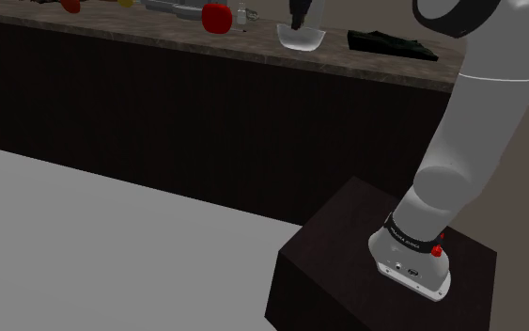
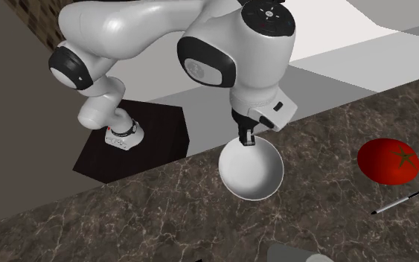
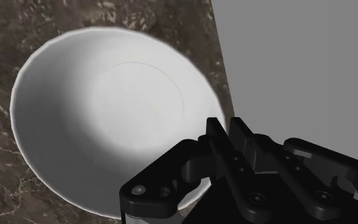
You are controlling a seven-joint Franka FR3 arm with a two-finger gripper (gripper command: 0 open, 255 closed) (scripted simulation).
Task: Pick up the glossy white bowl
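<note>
While looking down along the hand, found white bowl [image 3: 101, 121] upright on marbled counter [image 3: 6, 44], close to its edge. Saw gripper [image 3: 225, 125] clamped on bowl's rim, fingers nearly together. Noted red tomato [image 2: 388, 160] and pen [image 2: 397, 202] well apart from bowl.

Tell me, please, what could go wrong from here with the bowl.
The gripper pinches the white bowl at one spot on its rim, so it may tilt or slip when lifted. The bowl is at the edge of the countertop; dropped, it could fall to the floor.
</note>
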